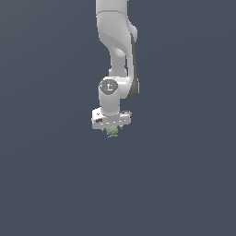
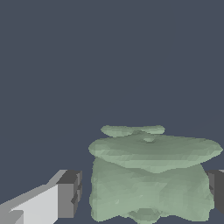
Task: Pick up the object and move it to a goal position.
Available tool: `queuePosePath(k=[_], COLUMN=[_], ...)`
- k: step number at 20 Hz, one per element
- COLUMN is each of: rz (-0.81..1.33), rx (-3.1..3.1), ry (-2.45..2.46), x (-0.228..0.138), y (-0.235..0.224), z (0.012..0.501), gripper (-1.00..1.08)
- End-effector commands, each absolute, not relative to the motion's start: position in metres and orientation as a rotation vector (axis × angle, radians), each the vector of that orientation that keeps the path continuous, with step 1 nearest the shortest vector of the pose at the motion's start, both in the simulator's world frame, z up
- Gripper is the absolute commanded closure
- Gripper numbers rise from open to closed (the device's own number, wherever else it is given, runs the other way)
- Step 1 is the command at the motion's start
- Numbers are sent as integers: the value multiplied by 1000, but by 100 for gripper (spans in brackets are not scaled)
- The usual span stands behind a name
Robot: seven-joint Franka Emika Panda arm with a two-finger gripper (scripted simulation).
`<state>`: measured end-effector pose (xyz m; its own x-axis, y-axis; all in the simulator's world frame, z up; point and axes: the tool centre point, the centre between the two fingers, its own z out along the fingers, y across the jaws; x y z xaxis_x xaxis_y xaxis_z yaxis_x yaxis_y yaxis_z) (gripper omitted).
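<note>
The white gripper points straight down, its fingers spread wide on either side of the object, a small pale green lump mottled with darker green. In the wrist view, one grey finger pad stands a little apart from the object, with a strip of dark background showing between them; the other pad, at the frame's edge, sits right against the lump's opposite flank, though actual contact cannot be confirmed. In the exterior view, the object peeks out just beneath the gripper's crossbar, and the pale arm rises above it against a plain slate-blue surface.
</note>
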<state>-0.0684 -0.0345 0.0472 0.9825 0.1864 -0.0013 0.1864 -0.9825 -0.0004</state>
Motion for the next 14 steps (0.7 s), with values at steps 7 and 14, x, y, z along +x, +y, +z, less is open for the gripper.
queuePosePath(k=[7,14], rz=[0,-1], rx=[-3128,-3128], ry=[-294,-293], x=[-68,-68], y=[-35,-35], z=[41,42], gripper=[108,108])
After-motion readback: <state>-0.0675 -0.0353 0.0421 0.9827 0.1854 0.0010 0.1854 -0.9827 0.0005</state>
